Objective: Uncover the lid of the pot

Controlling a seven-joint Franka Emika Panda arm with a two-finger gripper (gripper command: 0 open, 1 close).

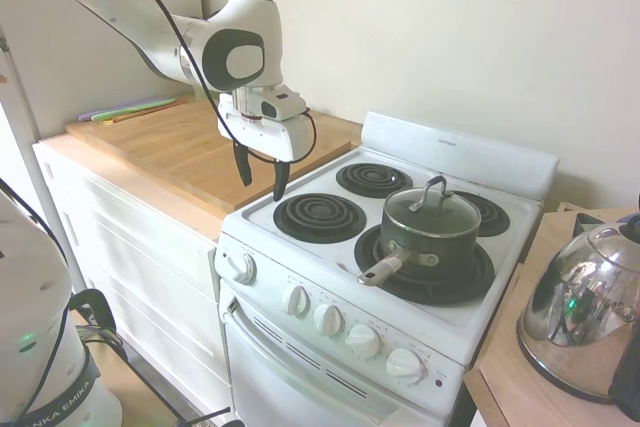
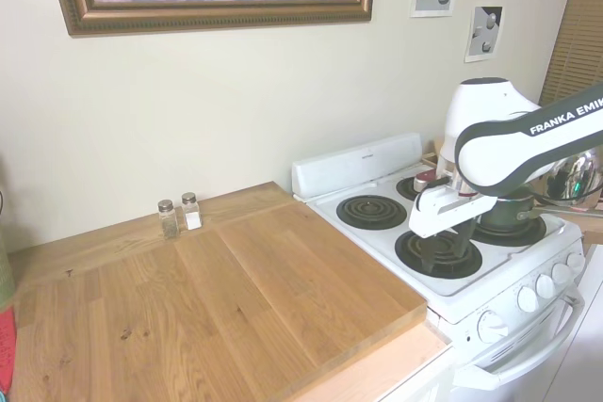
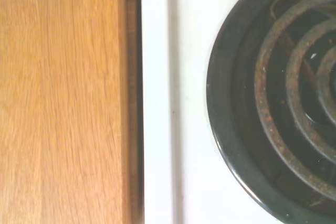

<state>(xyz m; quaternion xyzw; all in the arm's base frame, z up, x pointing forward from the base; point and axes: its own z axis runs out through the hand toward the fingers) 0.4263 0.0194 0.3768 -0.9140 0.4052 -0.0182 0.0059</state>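
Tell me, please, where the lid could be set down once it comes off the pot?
Best is the wooden countertop, bare between the stove and the shakers. The coil burners beside the pot are also free. The kettle crowds the side table.

Opposite exteriors sharing stove [image 1: 330,247]; wrist overhead

I see the pincer [image 1: 260,178] hanging open over the seam between the wooden worktop [image 1: 170,142] and the stove [image 1: 340,277]. Between it and the pot [image 1: 425,242] lies only a bare coil burner [image 1: 319,217]. The lid [image 1: 432,209] handle stands unobstructed above; the kettle [image 1: 585,312] sits well apart
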